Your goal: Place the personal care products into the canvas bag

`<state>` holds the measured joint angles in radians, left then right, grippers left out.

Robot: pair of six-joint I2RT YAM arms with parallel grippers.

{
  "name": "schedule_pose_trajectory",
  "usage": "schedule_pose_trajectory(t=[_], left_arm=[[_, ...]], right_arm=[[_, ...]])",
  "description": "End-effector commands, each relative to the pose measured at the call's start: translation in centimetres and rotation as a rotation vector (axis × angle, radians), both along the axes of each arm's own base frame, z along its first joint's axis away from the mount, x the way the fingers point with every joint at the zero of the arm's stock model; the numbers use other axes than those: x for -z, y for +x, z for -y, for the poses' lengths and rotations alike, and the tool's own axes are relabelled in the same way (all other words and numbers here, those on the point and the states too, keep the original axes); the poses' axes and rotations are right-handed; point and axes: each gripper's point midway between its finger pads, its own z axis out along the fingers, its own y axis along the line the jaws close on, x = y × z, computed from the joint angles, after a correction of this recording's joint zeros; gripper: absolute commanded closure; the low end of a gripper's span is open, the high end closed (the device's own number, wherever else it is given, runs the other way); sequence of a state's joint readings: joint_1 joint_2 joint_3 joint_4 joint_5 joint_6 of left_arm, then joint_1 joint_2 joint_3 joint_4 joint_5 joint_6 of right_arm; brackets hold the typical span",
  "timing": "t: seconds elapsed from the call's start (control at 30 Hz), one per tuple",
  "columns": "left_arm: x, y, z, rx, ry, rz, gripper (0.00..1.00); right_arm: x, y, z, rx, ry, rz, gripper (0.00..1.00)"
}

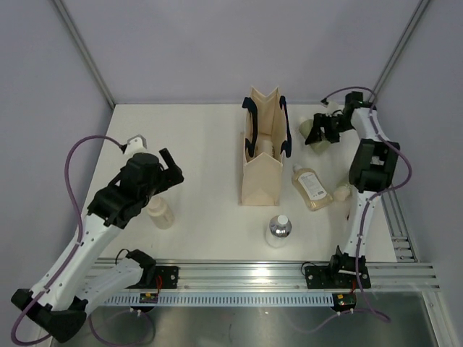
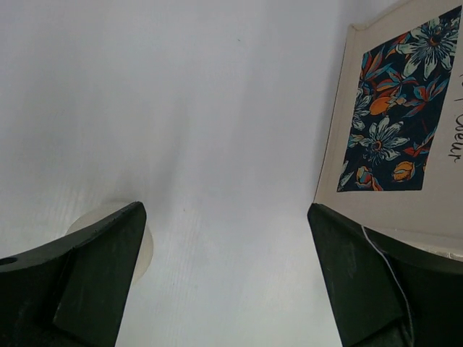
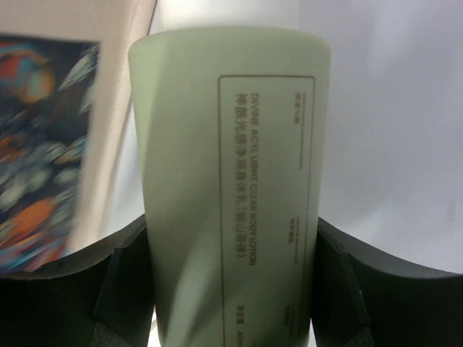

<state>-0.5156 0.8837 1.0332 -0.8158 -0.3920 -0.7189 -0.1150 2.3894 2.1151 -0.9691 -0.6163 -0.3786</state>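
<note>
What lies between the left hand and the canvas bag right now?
Bare table only, in the top view, between the open left hand and the canvas bag; the cream bottle stands off that line.

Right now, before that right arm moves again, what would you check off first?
1. Grip: right gripper closed on the pale green tube: ok.
2. Target: canvas bag upright, mouth open: ok.
3. Position: tube over the bag's mouth: not ok, it is off to the bag's right side.
4. Lift: tube off the table: cannot tell.
5. Other arm: left gripper open, holding nothing, apart from the bag: ok.
</note>
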Motion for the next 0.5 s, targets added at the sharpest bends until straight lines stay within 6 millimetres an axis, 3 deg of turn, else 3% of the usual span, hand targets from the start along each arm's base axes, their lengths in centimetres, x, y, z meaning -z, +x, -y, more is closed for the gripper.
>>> schedule_pose_trajectory(t=[0.0,0.07,0.2,0.23,0.3,0.4,0.43,0.47], left_arm=[[-0.7,-1.3,-2.6,-0.139,-0.039,0.053,0.01],[-0.5,-2.2,-3.5,-0.171,-0.032,0.051,0.01],[-0.6,-3.8,-5.1,-0.208,-0.029,0.066,0.01],[-0.3,-4.3,-5.5,-0.219,-0.013,0.053,0.01],[0.4,-4.9,-6.0,-0.23,-0.006,0.042,0.01],[1.7,-5.6,-6.4,-0.233,0.008,0.016,0.01],[1.9,-5.7,-6.5,-0.237,0.008,0.013,0.01],[2.1,-5.8,-6.5,-0.247,-0.003,0.014,0.01]], right_arm=[[-14.5,-1.4,-1.6,0.095,0.364,0.192,1.0],[-17.0,-3.9,-2.5,0.089,0.425,0.213,1.0],[-23.1,-5.9,-3.4,0.131,0.5,0.321,1.0],[-26.1,-7.0,-3.9,0.119,0.505,0.389,1.0],[-29.4,-8.0,-5.0,0.095,0.503,0.458,1.0],[-33.4,-10.8,-9.2,0.032,0.46,0.535,1.0],[-33.6,-11.2,-11.9,0.029,0.428,0.543,1.0],[-33.8,-11.4,-13.0,0.042,0.409,0.552,1.0]])
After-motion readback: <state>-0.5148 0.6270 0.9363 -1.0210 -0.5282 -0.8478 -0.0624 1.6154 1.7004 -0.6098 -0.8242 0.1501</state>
